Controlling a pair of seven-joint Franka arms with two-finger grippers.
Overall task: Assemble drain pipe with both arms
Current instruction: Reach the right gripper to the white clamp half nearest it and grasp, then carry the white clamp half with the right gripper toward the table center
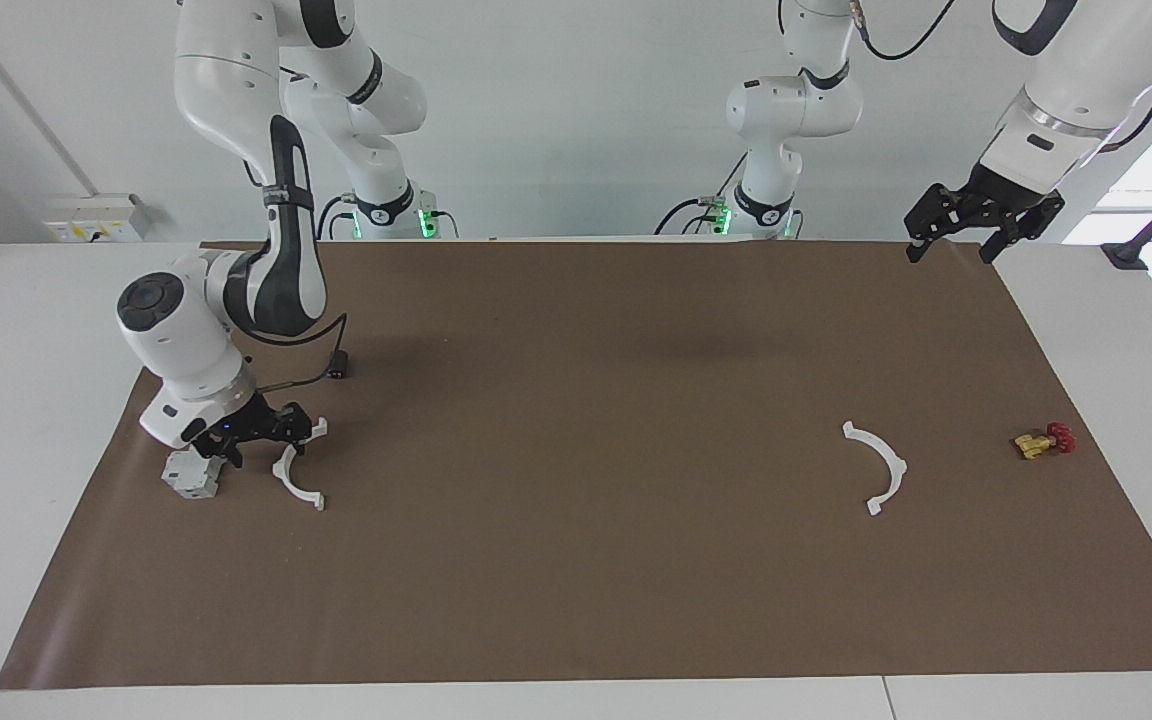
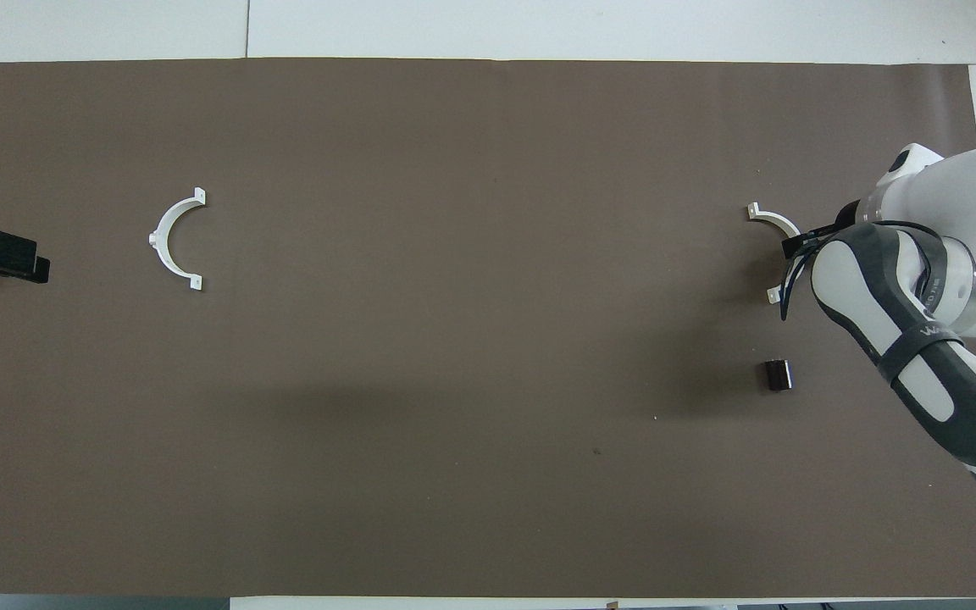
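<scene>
Drain pipe half-ring point(image 1: 294, 470) at the right arm's end of the mat is straddled at its curve by the right gripper point(image 1: 258, 447); whether it is clasped cannot be told. Another half-ring point(image 1: 879, 467) lies well apart. Left gripper point(image 1: 949, 249) is held spread over its own end of the mat.

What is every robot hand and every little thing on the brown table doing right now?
Right gripper: down at a half-ring, closing around its middle.
Left gripper: open, waiting above the valve.
Thin white plastic half-ring under the right gripper: flat on the mat.
Second white half-ring: flat, untouched.
Grey boxy block: resting beside the right gripper.
Small yellow-and-red valve: lying untouched.
Small dark cylinder: lying untouched.
</scene>
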